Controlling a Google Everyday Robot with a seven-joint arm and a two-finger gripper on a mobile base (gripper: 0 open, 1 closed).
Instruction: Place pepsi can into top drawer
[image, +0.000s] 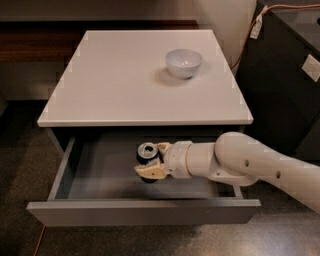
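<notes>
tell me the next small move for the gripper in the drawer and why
Probably open the gripper to release the pepsi can: it is held upright, well inside the open top drawer, low over the grey floor. Whether it touches the floor is unclear.

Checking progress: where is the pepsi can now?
Camera view: the pepsi can is inside the open top drawer, near its middle, held in the gripper reaching from the right.

You have on view: dark blue, silver-topped pepsi can (147, 150), held by the tan-fingered gripper (151, 161) on a white arm (260, 162) inside the grey top drawer (145, 212); white bowl (183, 62) on the white surface (125, 85).
</notes>
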